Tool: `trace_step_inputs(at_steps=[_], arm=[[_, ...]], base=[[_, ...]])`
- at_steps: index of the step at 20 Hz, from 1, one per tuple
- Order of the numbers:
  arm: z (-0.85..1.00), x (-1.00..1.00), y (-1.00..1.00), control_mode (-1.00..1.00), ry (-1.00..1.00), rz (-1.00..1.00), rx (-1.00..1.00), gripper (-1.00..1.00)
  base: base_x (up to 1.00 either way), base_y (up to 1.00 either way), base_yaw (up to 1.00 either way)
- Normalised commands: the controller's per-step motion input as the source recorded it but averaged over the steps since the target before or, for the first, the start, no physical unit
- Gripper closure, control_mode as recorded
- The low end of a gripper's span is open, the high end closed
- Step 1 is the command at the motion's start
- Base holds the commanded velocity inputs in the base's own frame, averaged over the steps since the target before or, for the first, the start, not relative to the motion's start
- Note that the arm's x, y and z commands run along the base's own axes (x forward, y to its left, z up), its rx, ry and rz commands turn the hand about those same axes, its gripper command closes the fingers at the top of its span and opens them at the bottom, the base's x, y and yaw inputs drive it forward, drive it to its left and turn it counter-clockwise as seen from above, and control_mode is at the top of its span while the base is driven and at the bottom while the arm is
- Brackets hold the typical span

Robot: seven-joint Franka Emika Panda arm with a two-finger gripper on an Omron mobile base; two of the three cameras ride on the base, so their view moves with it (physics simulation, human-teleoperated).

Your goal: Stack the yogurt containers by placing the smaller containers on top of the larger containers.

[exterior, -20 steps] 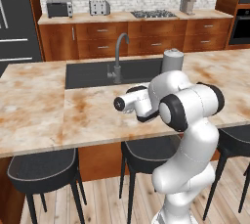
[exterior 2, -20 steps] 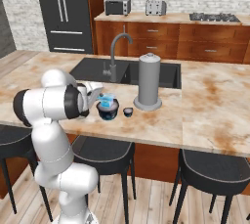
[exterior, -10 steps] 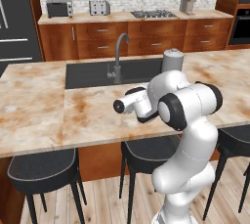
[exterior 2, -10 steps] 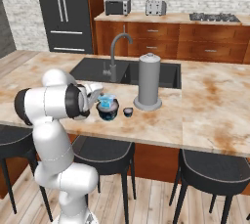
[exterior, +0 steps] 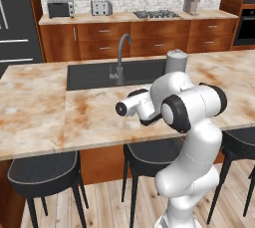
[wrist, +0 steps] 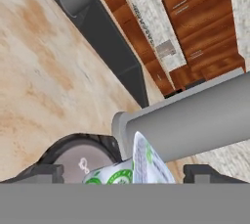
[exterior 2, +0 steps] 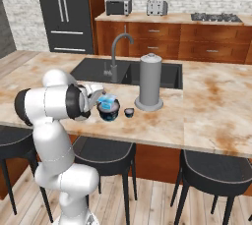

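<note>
The light-blue cup (exterior 2: 108, 102) sits tilted on top of the dark navy tub (exterior 2: 108, 113) near the counter's front edge. In the hand view the same light-blue cup (wrist: 133, 168), with a white and green label, lies between my spread fingertips (wrist: 48, 171), over the tub's pale top (wrist: 77, 158). My gripper (wrist: 123, 173) is open, with a small gap on each side of the cup. The tiny dark cup (exterior 2: 129, 112) stands on the counter just right of the tub.
A tall grey cylinder (exterior 2: 149, 82) stands close behind and to the right of the cups. The sink (exterior 2: 129, 71) and its faucet (exterior 2: 114, 54) lie behind them. Black stools (exterior 2: 104, 151) stand below the counter's front edge.
The jaws have opened from shut and let go of the light-blue cup, which now rests on the navy tub. The arm has hardly moved.
</note>
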Motion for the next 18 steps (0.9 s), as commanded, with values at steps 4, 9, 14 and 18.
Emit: trace_step_inputs(at_steps=[4,9,14,18], arm=[[0.00,-0.09,0.01,-1.00,0.00,0.00,0.00,-1.00],[0.08,-0.26,0.00,-1.00,0.00,-0.01,0.00,-1.00],[0.31,-0.40,0.00,-1.00,0.00,0.00,0.02,-1.00],[0.39,-0.40,0.00,-1.00,0.00,0.00,0.04,-1.00]], base=[[0.00,0.00,0.00],[0.00,0.00,0.00],[0.00,0.00,0.00],[0.00,0.00,0.00]])
